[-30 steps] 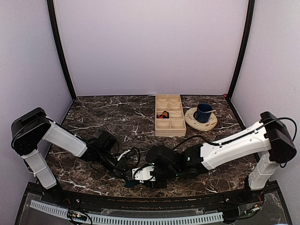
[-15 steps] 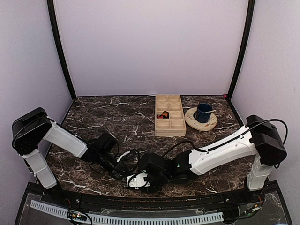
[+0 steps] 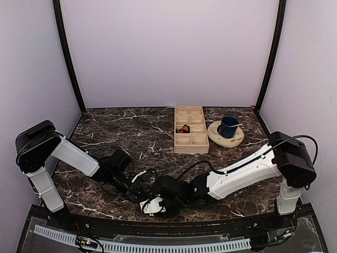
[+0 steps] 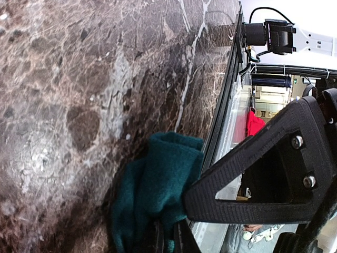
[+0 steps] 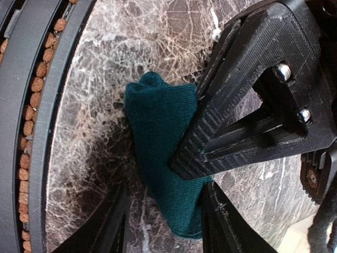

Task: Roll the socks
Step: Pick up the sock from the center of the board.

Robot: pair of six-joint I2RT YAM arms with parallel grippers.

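The teal sock (image 4: 158, 182) lies bunched on the marble close to the table's near edge. My left gripper (image 4: 169, 236) is shut on a fold of it, pinching the cloth between its fingertips. In the right wrist view the same sock (image 5: 158, 132) runs between the two fingers of my right gripper (image 5: 164, 213), which stands open astride it, with a gap on the left side. The left gripper (image 5: 184, 161) presses into the sock from the right. In the top view both grippers meet at the front, left (image 3: 138, 193) and right (image 3: 151, 204). The argyle sock (image 3: 182, 128) sits in the wooden tray.
A wooden compartment tray (image 3: 191, 141) stands at the back centre. A dark blue mug (image 3: 228, 126) sits on a round plate (image 3: 225, 139) to its right. The table's black front rail (image 5: 37, 105) runs just beside the sock.
My right arm has slid left along the front edge, bringing its gripper up to the left gripper and the sock. The left arm has hardly moved.
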